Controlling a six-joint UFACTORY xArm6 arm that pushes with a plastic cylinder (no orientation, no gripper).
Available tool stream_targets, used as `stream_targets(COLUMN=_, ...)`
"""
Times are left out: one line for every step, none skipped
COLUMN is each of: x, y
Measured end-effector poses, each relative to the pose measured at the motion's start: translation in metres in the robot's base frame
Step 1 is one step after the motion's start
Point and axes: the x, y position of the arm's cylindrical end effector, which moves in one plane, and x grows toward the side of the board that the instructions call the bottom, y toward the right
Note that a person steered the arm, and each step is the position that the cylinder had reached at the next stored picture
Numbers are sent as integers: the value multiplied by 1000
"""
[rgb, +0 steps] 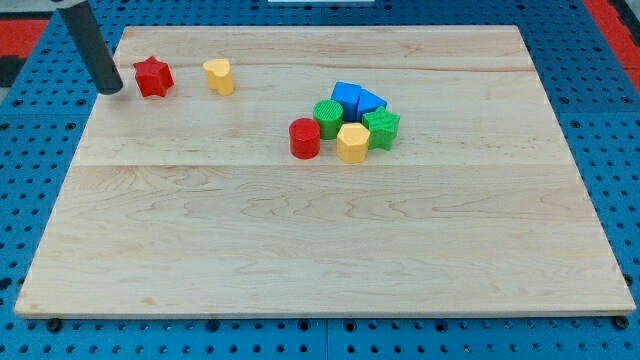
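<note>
My tip (111, 90) at the wooden board's (300, 250) upper-left edge, red star block (153, 76) just beside it at 3 o'clock, yellow block (218, 76) farther along, six-block cluster (345, 122) well apart at 4 o'clock.

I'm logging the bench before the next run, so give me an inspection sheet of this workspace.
Surface: wooden board, on a blue pegboard.
Things: my tip sits just left of the red star, small gap; yellow block right of it.
Clutter: cluster of red cylinder, green cylinder, two blue blocks, yellow hexagon, green star.
Gripper: none, only a rod.
Cables: nothing seen.
Surroundings: red patches in the top corners.
</note>
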Motion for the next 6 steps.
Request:
stream_targets(x=-10, y=25)
stream_targets(x=-10, y=72)
stream_targets(x=-10, y=72)
stream_targets(x=-17, y=38)
stream_targets(x=-38, y=12)
stream_targets(x=-60, y=15)
